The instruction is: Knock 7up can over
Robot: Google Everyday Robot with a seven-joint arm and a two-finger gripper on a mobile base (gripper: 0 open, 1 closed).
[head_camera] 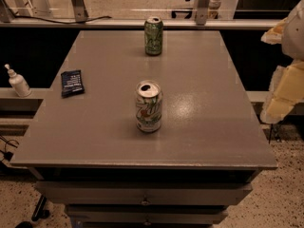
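Observation:
The 7up can [148,107] stands upright near the middle of the grey table [204,127]. Its body is white and silver with green lettering, and its silver top is open. My gripper [281,75] shows as pale cream shapes at the right edge of the camera view, beyond the table's right side. It is well apart from the can, to its right and a little farther back, and it touches nothing.
A darker green can [153,35] stands upright at the table's far edge. A dark blue packet [72,82] lies near the left edge. A white pump bottle [18,81] stands on a ledge to the left. Drawers sit below the tabletop.

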